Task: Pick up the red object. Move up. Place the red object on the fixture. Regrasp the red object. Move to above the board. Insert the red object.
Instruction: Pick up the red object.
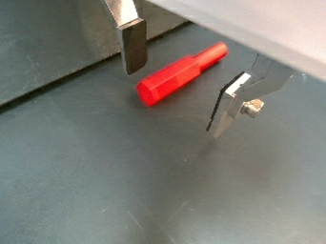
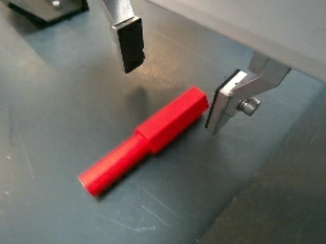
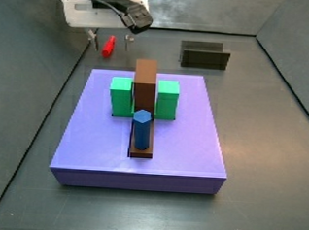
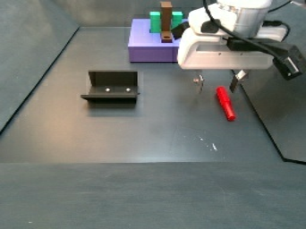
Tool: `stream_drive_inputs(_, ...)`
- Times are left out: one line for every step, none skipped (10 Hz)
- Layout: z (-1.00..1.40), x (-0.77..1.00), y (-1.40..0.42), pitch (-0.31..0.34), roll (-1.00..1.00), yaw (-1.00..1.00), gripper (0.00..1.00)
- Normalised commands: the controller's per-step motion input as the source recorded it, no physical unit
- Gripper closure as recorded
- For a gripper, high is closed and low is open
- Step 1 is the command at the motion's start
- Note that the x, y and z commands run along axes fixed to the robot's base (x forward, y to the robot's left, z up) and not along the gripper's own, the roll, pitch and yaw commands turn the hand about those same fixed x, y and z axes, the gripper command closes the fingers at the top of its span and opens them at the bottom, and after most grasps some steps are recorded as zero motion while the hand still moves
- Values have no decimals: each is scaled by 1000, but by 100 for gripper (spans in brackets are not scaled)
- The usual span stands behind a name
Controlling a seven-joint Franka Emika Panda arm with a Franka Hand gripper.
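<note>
On the dark floor, the red object (image 2: 143, 140) lies between the wide-open gripper (image 2: 176, 81) fingers.

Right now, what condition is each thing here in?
Gripper: open, just above the floor, holding nothing.
Red peg: lying flat on the floor, one end between the fingers, untouched.
Fixture: empty.
Board: green blocks, brown bar and upright blue peg on it.
</note>
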Motion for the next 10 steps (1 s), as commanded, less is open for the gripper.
stream_drive_inputs(-40, -117, 0, -167, -71, 0, 0)
stream_drive_inputs(-23, -123, 63, -147, -121, -23, 0)
stream_drive_inputs(-29, -120, 40, -164, -146, -3, 0)
stream_drive_inputs(-77, -80, 9, -117, -121, -14, 0)
stream_drive_inputs(-183, -74, 0, -131, -81, 0, 0)
stream_drive_inputs(-211, -57, 0, -113, -74, 0, 0)
stream_drive_inputs(-183, -49, 0, -77, -69, 0, 0)
stream_drive_inputs(-151, 0, 0, -54, -51, 0, 0)
stream_drive_inputs(-117, 0, 0, -41, -49, 0, 0)
stream_drive_inputs(0, 0, -29, 0, 6, 0, 0)
